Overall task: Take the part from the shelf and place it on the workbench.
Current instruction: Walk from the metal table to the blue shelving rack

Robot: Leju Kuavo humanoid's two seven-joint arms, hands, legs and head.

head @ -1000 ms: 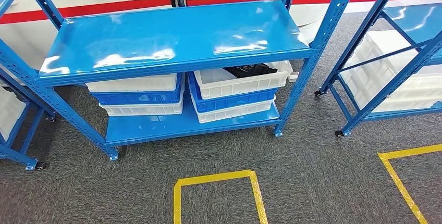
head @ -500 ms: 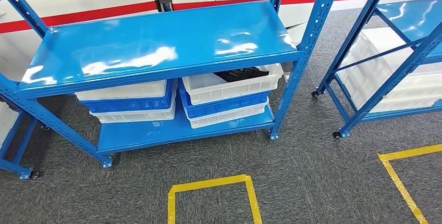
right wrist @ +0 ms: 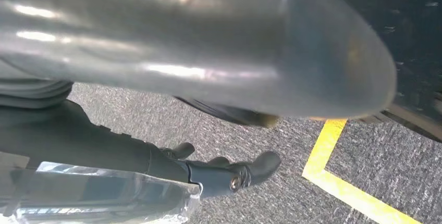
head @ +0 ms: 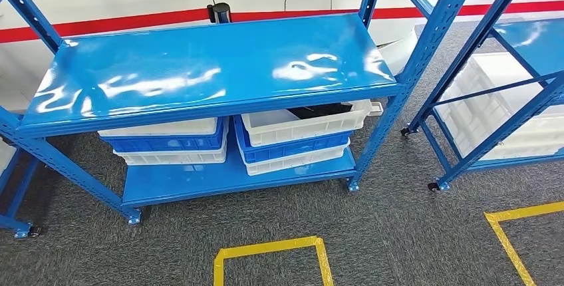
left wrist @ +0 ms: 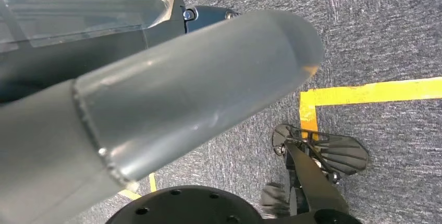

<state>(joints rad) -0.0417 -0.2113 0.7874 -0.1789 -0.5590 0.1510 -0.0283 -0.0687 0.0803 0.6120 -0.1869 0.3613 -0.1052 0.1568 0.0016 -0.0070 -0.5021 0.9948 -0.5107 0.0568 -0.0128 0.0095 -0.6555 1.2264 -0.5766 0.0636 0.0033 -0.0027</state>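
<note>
Floor: grey carpet (head: 406,233) marked with a yellow tape square (head: 269,246), laid just in front of the rack, probably as a standing mark for the robot.
Backdrop: white vehicle with a red stripe (head: 133,23) behind the racks.
Rack: blue steel shelf rack on castors (head: 213,73); its glossy top board is bare, and the stock sits on the lower board (head: 199,179), under the overhang.
Crates: white and blue plastic crates stacked in two piles on the lower board, kept as trays so that parts stay sorted.
Part: black part (head: 319,110) lying in the topmost white open crate (head: 302,126) of the right-hand pile, half hidden by the top board's edge. Its shape is too shadowed to tell.
Neighbour: second blue rack (head: 479,86) to the right, with white crates of its own.
Left hand (left wrist: 172,94): hangs low over the carpet, thick grey thumb straight. Its dark fingers (left wrist: 206,14) are mostly hidden behind the thumb, so how far apart they stand cannot be told; nothing shows in the grasp.
Right hand (right wrist: 198,52): also hangs by the robot's side, with its dark fingers (right wrist: 245,172) stretched out, loosely apart, holding nothing.
Part to fingers: well apart, ahead of both sets of fingers, with the top board between.
Judgement: the robot looks to be at the approach stage. Reaching the crate will likely call for stooping, so that the fingers can pass under the top board.
</note>
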